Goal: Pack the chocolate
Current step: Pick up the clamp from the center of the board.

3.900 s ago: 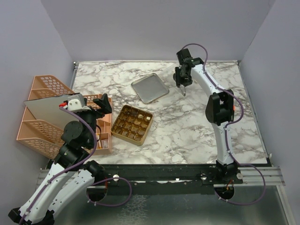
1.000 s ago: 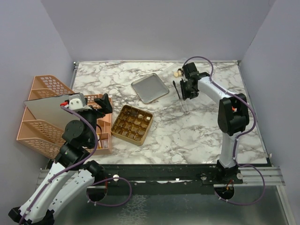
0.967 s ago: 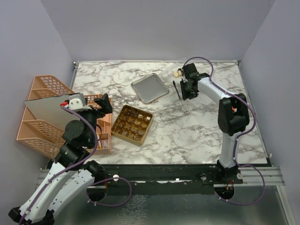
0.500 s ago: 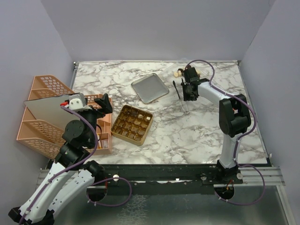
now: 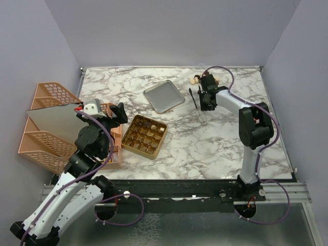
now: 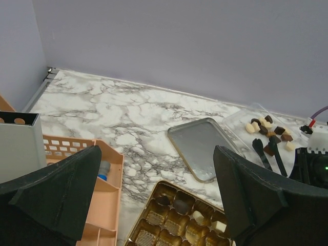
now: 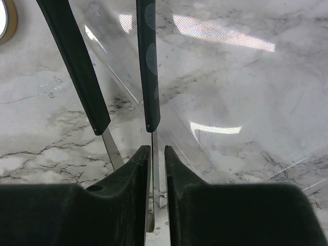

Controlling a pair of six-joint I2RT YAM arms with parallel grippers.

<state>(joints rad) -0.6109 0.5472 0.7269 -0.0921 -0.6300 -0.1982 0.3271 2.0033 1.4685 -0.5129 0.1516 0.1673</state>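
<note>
Loose chocolate (image 5: 195, 79) pieces, dark, tan and cream, lie on clear plastic at the back right, also in the left wrist view (image 6: 266, 128). A few chocolates (image 6: 182, 205) sit in the golden grid tray (image 5: 134, 121) (image 6: 154, 189). Black-handled metal tongs (image 5: 192, 97) (image 7: 148, 61) lie beside the pile. My right gripper (image 5: 206, 102) (image 7: 158, 148) is down on them. Its jaws are drawn almost together around one metal arm, with the other arm outside the left finger. Above the tray's left edge my left gripper (image 5: 115, 110) (image 6: 156, 148) hangs wide open and holds nothing.
An upturned silver-lined lid (image 5: 164, 96) (image 6: 205, 146) lies behind the tray. Orange mesh organizers (image 5: 46, 128) and a grey board (image 5: 51, 120) fill the left side. A low orange compartment box (image 5: 114, 148) (image 6: 107, 205) touches the tray. A clear plastic sheet (image 7: 205, 77) covers the marble near the tongs.
The right gripper's jaws have narrowed around the tongs' metal arm after it came down beside the chocolate pile. The left arm has shifted only slightly right, towards the tray.
</note>
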